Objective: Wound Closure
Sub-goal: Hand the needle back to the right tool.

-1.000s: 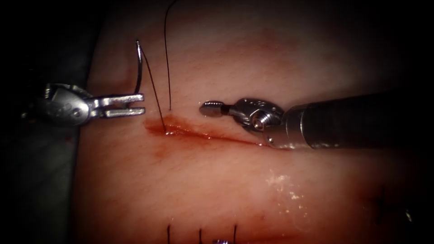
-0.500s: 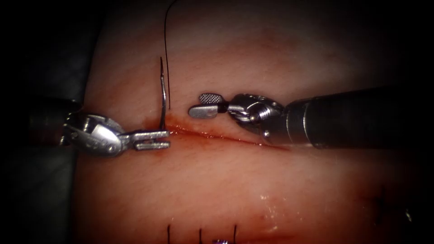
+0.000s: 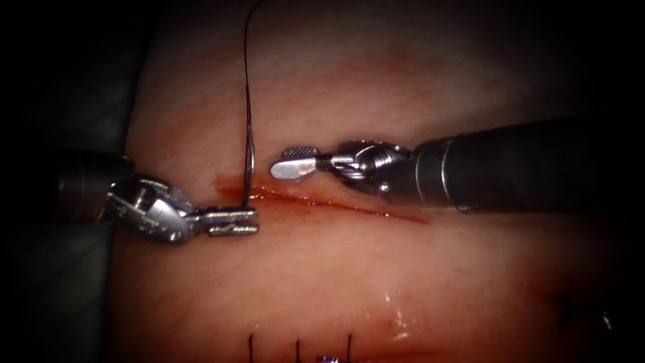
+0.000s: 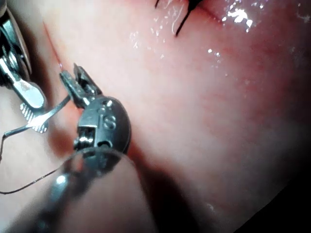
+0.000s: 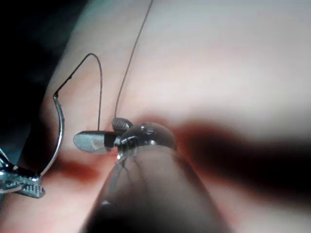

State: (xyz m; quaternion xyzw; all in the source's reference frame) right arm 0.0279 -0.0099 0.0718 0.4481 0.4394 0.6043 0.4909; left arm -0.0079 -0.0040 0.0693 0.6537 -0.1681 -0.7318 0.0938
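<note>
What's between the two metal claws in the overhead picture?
The curved needle, held near one end by the left tool, rises between it and the right tool, outside the tissue.

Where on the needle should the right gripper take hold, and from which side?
Grip the needle at mid-curve, coming from the cut's right: it stands upright, seemingly free of the tissue, left gripper shut near its lower end; the open, empty right gripper faces that bare span.
</note>
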